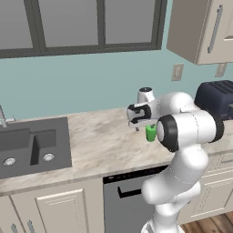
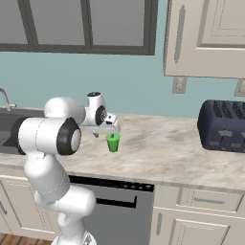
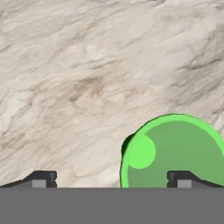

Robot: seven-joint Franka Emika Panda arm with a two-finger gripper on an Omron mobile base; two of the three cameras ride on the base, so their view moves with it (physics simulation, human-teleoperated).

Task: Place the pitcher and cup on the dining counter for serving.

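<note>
The cup (image 1: 150, 133) (image 2: 113, 142) is small and bright green, and it stands upright on the marbled sink counter (image 1: 100, 145) (image 2: 158, 153). My gripper (image 1: 138, 127) (image 2: 106, 133) hangs just above it, pointing down, open and holding nothing. In the hand view the cup (image 3: 175, 153) lies low and to the right, under the right fingertip (image 3: 181, 178), so the gripper (image 3: 111, 179) is off-centre over it. The pitcher and the dining counter are out of view.
A dark sink (image 1: 32, 145) with a faucet (image 1: 3, 117) is set in the counter's left end. A dark toaster (image 1: 217, 98) (image 2: 224, 125) stands at the right by the wall. A dishwasher front (image 2: 119, 201) is below, and wall cabinets (image 2: 206, 38) hang above.
</note>
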